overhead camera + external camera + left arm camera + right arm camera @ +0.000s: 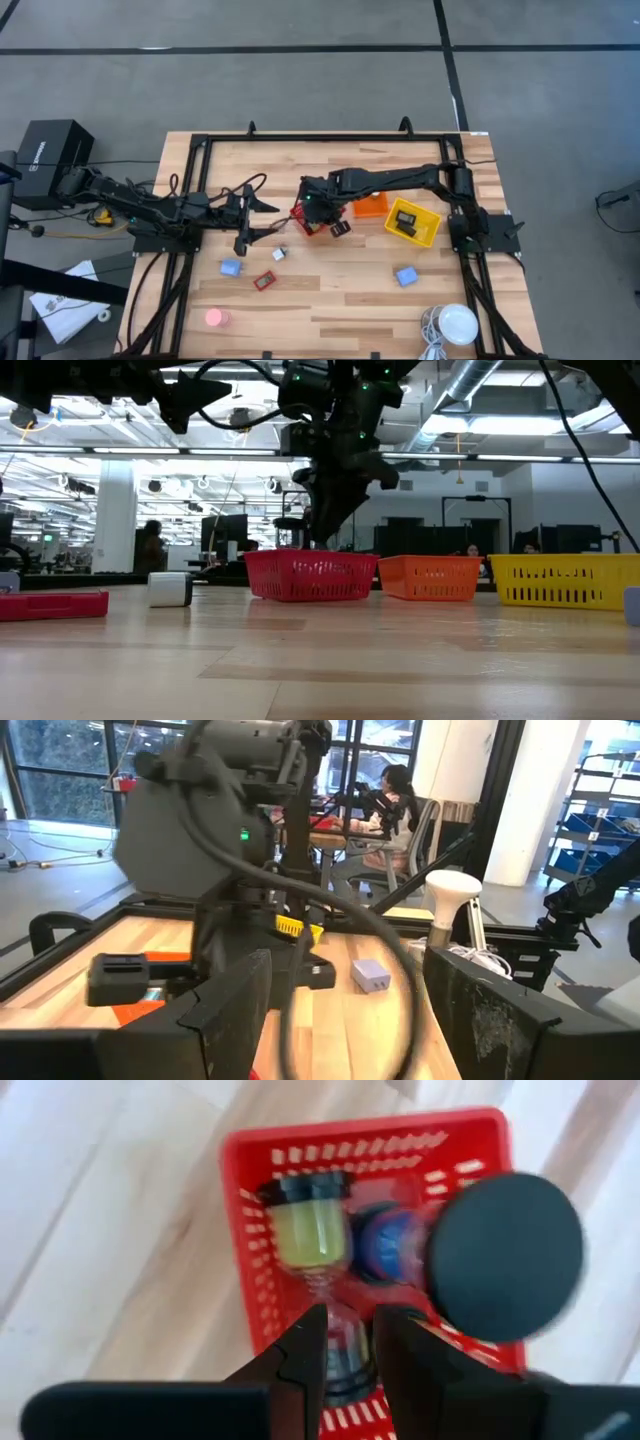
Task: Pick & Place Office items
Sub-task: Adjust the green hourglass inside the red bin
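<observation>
Office items lie scattered from my near edge outward. A pink disc (215,318) sits at 7 o'clock, then a red-framed piece (264,281) and a blue block (231,267) just past it, with a second blue block (405,275) at 5 o'clock. A small silvery bit (279,254) lies nearer centre. At centre, the red basket (250,1200) holds a yellow-green sand timer (310,1235) and a blue one with a round black end cap (505,1255).

My worry is the yellow-green timer. The right gripper (348,1320) hangs straight over the basket, its fingers close around the timer's lower end. Whether they pinch it or have let go, I cannot tell. If I lift while it's caught, I judge the timer could come up with me, or the basket could tip or slide. The blue timer stands high at the rim and could be knocked out.

That right arm reaches in from 3 o'clock, wrist bent down over the basket. The left gripper (262,218) waits just beside it at 9 o'clock, fingers spread wide and empty.
</observation>
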Tool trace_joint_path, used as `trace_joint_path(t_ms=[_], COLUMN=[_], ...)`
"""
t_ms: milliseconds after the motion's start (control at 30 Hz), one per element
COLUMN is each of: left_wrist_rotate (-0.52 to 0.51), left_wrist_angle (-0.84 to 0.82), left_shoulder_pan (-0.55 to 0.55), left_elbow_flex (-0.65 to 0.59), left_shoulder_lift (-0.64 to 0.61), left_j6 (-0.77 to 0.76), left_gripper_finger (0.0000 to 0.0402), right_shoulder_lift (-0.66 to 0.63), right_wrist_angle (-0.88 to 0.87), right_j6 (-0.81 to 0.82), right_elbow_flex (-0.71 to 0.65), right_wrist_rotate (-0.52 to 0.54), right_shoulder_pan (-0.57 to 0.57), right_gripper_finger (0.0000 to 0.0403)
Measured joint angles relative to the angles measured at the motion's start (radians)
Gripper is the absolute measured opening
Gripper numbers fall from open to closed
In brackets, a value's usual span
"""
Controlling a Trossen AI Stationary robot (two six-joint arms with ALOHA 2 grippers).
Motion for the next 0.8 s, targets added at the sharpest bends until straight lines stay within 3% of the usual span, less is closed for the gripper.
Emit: trace_joint_path(t_ms=[400,800], left_wrist_rotate=[0.0,0.0], left_wrist_angle=[0.007,0.007], left_shoulder_pan=[-0.001,-0.001], left_elbow_flex=[0.0,0.0], left_shoulder_lift=[0.0,0.0], left_j6=[0.0,0.0], left_gripper_finger=[0.0259,0.0259], right_shoulder_lift=[0.0,0.001], right_wrist_angle=[0.029,0.062], right_j6=[-0.006,-0.011], right_elbow_flex=[-0.026,-0.06], right_wrist_rotate=[-0.001,-0.001], right_shoulder_pan=[-0.005,-0.007], right_gripper_finger=[0.0091,0.0198])
